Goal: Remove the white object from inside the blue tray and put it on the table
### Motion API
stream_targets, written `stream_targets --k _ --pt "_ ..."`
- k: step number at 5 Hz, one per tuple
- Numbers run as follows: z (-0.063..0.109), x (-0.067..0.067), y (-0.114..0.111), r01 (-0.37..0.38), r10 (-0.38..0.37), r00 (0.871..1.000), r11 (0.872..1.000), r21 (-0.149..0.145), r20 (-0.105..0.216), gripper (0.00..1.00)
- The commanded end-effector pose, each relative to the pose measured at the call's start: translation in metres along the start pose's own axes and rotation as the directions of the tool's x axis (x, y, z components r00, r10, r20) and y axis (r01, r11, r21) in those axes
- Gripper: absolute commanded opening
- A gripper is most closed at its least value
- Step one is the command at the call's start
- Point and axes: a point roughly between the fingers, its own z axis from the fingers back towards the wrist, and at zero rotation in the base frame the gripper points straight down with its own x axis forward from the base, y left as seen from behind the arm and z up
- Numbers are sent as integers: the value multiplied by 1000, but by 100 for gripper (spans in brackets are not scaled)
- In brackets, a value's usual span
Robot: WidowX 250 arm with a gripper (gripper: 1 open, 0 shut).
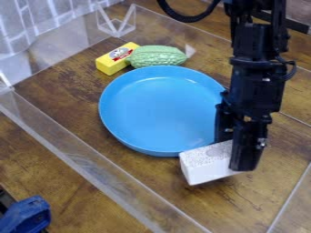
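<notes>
The blue tray (161, 107) lies in the middle of the dark wood table (73, 109) with nothing inside it. The white object (206, 164), a small white block, sits just past the tray's near right rim, over the table. My black gripper (239, 157) comes down from above and is shut on the white object's right side. Whether the block rests on the wood or hangs slightly above it cannot be told.
A yellow block (115, 58) and a green rounded object (157, 56) lie behind the tray. A clear plastic wall (85, 164) runs along the front left edge. A blue item (25, 218) shows at the bottom left corner.
</notes>
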Motion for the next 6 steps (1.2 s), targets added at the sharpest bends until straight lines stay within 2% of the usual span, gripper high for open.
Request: stream_targets --k 1,6 --pt "12 11 -9 44 -45 998 999 24 47 0" --pt "2 20 -7 71 -71 996 997 8 57 0"
